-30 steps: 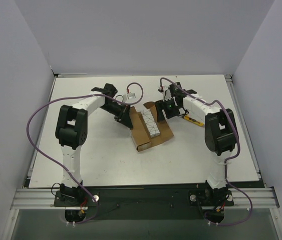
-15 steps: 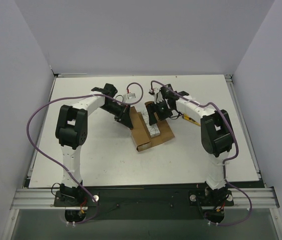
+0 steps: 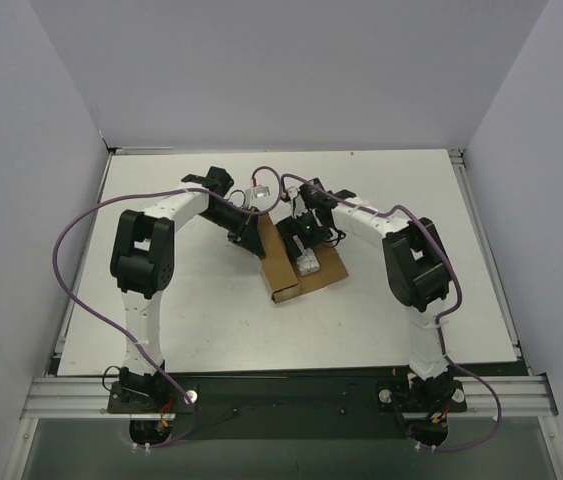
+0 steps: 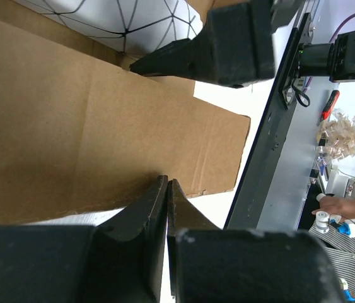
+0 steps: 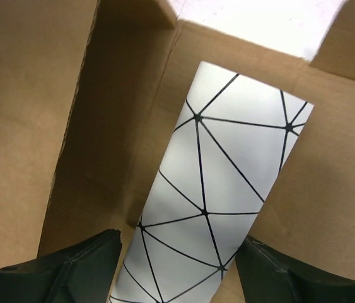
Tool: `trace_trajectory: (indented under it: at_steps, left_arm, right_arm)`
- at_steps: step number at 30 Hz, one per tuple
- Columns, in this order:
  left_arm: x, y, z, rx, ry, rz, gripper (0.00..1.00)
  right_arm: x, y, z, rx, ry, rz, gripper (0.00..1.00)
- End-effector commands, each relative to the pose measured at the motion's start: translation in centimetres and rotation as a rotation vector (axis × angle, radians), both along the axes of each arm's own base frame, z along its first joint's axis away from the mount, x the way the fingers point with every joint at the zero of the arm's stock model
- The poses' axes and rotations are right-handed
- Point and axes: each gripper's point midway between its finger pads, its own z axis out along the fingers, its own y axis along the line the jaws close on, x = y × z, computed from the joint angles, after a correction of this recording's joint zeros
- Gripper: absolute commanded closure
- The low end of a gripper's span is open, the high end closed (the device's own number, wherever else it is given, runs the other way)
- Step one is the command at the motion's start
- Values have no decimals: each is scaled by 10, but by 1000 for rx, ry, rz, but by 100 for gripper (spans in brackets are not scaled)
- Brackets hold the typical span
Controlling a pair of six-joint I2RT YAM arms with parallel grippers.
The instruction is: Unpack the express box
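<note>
Express box (image 3: 281, 275): top view, it lies open mid-table (image 3: 221, 320), flaps splayed.

Left wrist: your left claw (image 4: 166, 186) is narrow, apparently pinching a flap edge. The cardboard looks light and bendy, so anchor there.

Right wrist: your right claw (image 5: 180, 271) is spread wide astride the white patterned packet (image 5: 227, 164) inside. Take its long sides; the smooth wrap may slip.

A robotics lab: white desk (image 3: 211, 320) boxed in by plain grey panels (image 3: 291, 70), aluminium mounting rail (image 3: 291, 392), loose purple cables (image 3: 69, 240).
</note>
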Motion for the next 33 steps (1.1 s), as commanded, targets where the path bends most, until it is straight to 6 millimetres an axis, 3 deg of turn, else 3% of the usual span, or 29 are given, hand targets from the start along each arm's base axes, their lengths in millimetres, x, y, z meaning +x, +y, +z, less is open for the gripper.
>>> trace_trajectory:
  at_steps: [1, 4, 10, 15, 20, 23, 26, 28, 33]
  left_arm:
    - [11, -4, 9, -11, -73, -11, 87]
    - [12, -4, 8, -8, -76, -11, 87]
    - [14, 1, 3, 18, -82, -8, 87]
    - [23, 4, 4, 24, -96, -7, 87]
    - [37, 4, 10, 19, -130, 1, 87]
    - [41, 3, 11, 14, -143, 0, 87]
    - [45, 3, 14, 10, -159, -1, 86]
    - [51, 0, 28, -14, -193, -6, 85]
    - [66, -1, 67, -61, -286, 3, 81]
  right_arm:
    - [-9, -10, -8, -68, 2, 5, 33]
    - [0, -26, 1, -116, -49, -21, 49]
    - [16, -72, 46, -143, -168, -105, 58]
    - [1, -121, 55, -171, -166, -152, 60]
    - [-20, -171, 46, -223, -118, -180, 60]
    - [-40, -188, 35, -250, -47, -162, 50]
    - [-54, -182, 36, -211, 10, -138, 27]
    - [-56, -173, 49, -157, 17, -121, 18]
    - [-24, -165, 123, -60, -111, -175, 9]
